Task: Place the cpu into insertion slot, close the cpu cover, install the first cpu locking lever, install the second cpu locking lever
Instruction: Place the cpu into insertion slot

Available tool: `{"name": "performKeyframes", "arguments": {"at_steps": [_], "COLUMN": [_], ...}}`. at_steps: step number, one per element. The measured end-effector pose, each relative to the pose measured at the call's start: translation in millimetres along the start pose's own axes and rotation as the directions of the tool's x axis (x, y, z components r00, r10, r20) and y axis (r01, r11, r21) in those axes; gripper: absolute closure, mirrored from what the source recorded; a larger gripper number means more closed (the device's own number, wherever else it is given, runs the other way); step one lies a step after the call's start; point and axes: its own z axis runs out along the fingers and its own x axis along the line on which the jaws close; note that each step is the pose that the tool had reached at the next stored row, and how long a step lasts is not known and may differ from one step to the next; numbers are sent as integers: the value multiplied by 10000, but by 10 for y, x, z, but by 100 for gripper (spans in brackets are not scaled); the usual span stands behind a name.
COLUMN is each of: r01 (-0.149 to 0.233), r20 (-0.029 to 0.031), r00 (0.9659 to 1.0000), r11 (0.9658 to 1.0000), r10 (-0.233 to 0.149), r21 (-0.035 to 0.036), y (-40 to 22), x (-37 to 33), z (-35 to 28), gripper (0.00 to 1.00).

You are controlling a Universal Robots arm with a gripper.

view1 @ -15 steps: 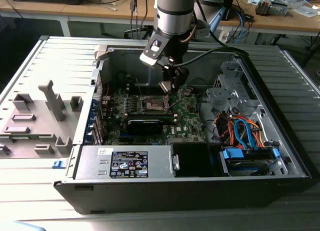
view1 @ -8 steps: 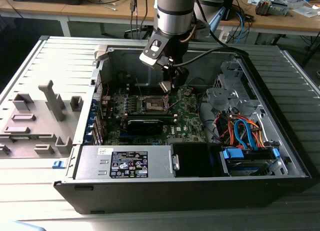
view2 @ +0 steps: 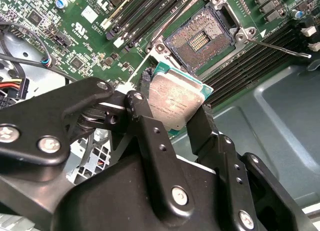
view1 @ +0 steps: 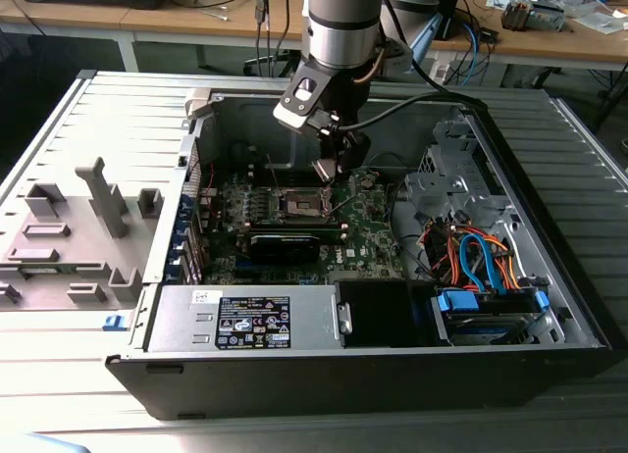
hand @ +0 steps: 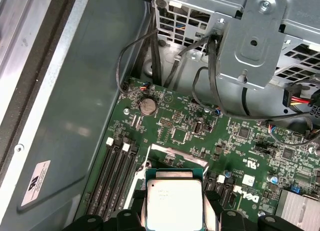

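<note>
Holding the cpu (view2: pixel 172 103) clamped by its edges between its fingers (view2: pixel 150 131), the gripper (view1: pixel 329 167) hovers above the green motherboard (hand: pixel 200 136), near the insertion slot (view2: pixel 199 38) but apart from it. Slot bare, contact field exposed. Nothing seated yet: first step unfinished, the other three apparently untouched.

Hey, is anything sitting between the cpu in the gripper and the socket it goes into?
Nothing visible. The gripper holds the cpu above the board, apart from the insertion slot, whose contacts lie bare in the second wrist view.
</note>
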Motion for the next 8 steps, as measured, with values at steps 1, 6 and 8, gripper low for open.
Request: {"name": "performKeyframes", "arguments": {"at_steps": [1,6,8], "r01": [-12,-92,-119], "r20": [1,6,7], "r00": [10000,10000,9999], "r11": [10000,10000,9999], "r10": [12,92,119], "r21": [0,-1,-1], "y": [0,0,0], "x": [0,0,0], "z": [0,1,1], "gripper": [46,46,46]}}
